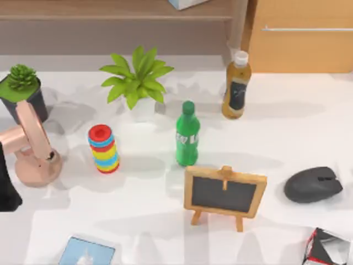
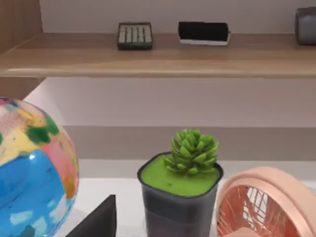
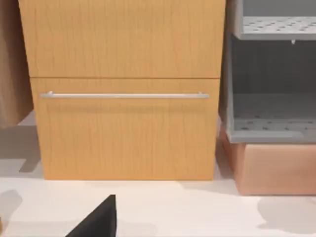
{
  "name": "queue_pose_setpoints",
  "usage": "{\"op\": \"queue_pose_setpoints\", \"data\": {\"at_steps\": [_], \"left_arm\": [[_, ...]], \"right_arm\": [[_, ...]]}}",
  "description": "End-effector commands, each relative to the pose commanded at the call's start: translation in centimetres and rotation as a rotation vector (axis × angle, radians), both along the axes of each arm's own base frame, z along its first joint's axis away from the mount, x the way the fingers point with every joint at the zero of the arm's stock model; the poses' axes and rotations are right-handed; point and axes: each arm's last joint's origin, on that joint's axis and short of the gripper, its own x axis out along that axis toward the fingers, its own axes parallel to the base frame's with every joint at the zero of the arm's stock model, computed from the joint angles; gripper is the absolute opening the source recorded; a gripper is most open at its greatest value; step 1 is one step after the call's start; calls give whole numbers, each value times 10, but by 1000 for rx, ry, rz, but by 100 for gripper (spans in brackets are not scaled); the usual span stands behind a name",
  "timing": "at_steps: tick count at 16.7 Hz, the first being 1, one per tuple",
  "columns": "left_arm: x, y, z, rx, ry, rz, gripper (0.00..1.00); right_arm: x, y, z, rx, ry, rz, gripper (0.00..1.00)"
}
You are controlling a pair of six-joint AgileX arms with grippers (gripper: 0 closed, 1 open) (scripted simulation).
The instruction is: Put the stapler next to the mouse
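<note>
**White table, mouse at the right, both pincers unreadable**

White table (image 1: pixel 287 138) stretches below a wooden shelf (image 2: pixel 158 57) that carries a calculator (image 2: pixel 135 35) and a black eraser (image 2: pixel 203 32).

Of the left gripper (image 2: pixel 98 219) I see one dark wedge at the edge of its wrist view. Whether it is wide, narrow or holding anything I cannot tell. Close ahead of it stand a potted succulent (image 2: pixel 180 190), a pink fan (image 2: pixel 269 205) and a painted globe (image 2: pixel 32 173). The left arm (image 1: pixel 6 182) sits at the table's left edge, just beside the fan.

Of the right gripper (image 3: pixel 98 217) the same dark wedge shows, and again I cannot tell its opening. It faces a wooden drawer cabinet (image 3: pixel 123 89) with a grey rack (image 3: pixel 271 84) beside it.

The mouse (image 1: pixel 313 184) lies well apart from the left arm, on the table's right side. A small chalkboard easel (image 1: pixel 225 190), a green bottle (image 1: pixel 187 134) and a stack of coloured rings (image 1: pixel 103 148) stand between them. A red-black-white box (image 1: pixel 329 247) lies near the mouse.
</note>
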Motion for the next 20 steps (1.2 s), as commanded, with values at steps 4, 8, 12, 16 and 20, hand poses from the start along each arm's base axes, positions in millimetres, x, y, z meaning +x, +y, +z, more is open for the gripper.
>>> {"op": "queue_pose_setpoints", "data": {"at_steps": [4, 8, 12, 16, 20], "left_arm": [[0, 0, 0, 0, 0, 0, 100], [0, 0, 0, 0, 0, 0, 100], [0, 0, 0, 0, 0, 0, 100], [0, 0, 0, 0, 0, 0, 100], [0, 0, 0, 0, 0, 0, 100]], "right_arm": [[1, -1, 3, 7, 38, -10, 100], [7, -6, 16, 49, 248, -61, 100], [27, -16, 28, 129, 593, -149, 100], [59, -33, 31, 238, 976, -257, 100], [89, -52, 21, 347, 1307, -354, 100]]}}
